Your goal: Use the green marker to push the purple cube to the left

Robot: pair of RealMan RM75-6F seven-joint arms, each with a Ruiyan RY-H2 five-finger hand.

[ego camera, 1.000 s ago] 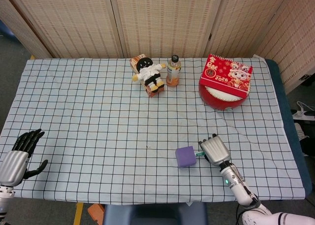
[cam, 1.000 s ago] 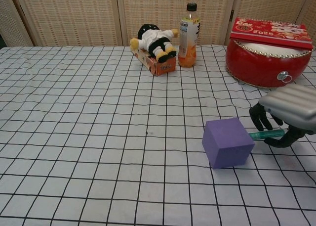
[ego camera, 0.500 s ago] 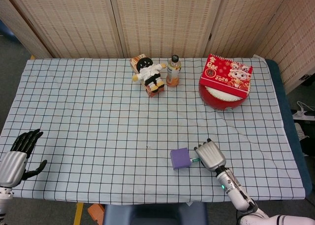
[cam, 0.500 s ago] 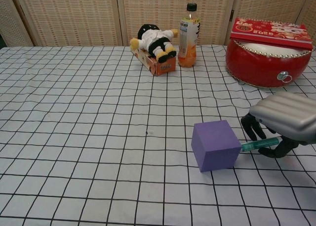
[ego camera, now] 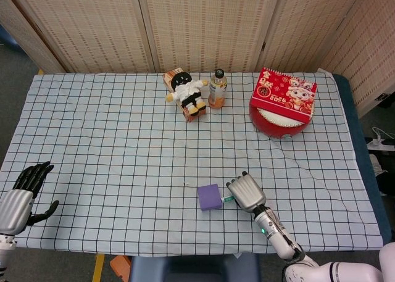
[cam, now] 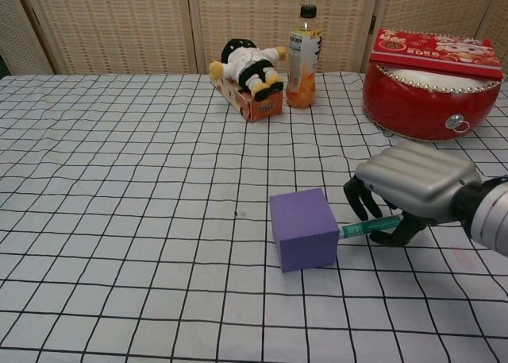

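Note:
The purple cube sits on the checked tablecloth near the front, just right of centre. My right hand is right beside it and grips the green marker, held level. The marker's tip touches the cube's right face. My left hand rests at the table's front left corner, fingers spread and holding nothing; the chest view does not show it.
At the back stand a plush doll on a small box, an orange drink bottle, and a red drum with a calendar on it. The table's front edge runs close below the cube.
My right hand has moved left with the marker, and the purple cube has slid left with it by about two grid squares. The left hand has stayed put.

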